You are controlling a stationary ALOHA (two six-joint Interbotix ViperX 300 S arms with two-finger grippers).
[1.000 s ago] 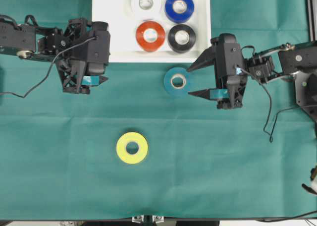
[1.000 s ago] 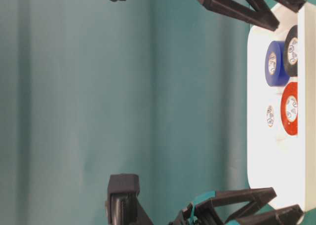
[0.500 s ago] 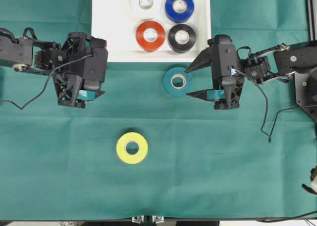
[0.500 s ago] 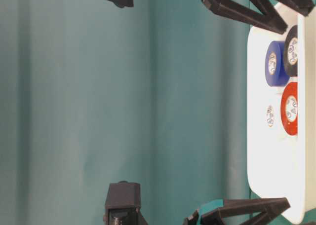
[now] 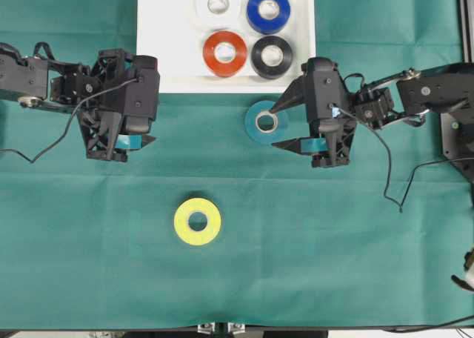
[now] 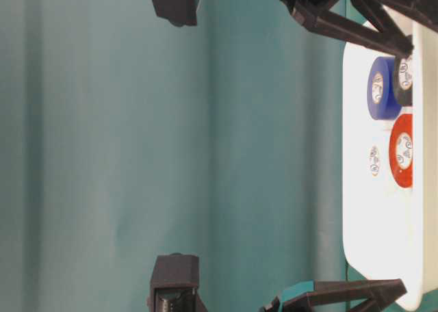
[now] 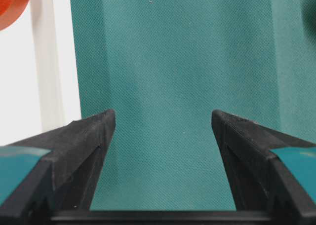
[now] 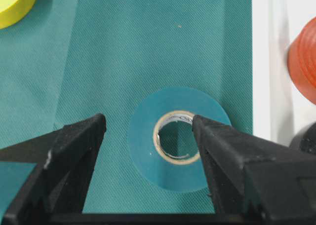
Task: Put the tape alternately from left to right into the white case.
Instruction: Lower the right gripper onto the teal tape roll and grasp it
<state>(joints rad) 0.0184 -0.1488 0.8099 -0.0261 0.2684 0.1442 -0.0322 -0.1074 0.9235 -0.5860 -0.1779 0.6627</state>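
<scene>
Right gripper (image 5: 283, 126) wide, tips over green tape (image 5: 266, 121) — left gripper (image 5: 141, 129) wide, over bare cloth.

The open right pincer (image 5: 278, 124) straddles the flat teal tape roll (image 5: 266, 121), apparently not gripping, just below the shallow white plastic case (image 5: 170, 49).
</scene>
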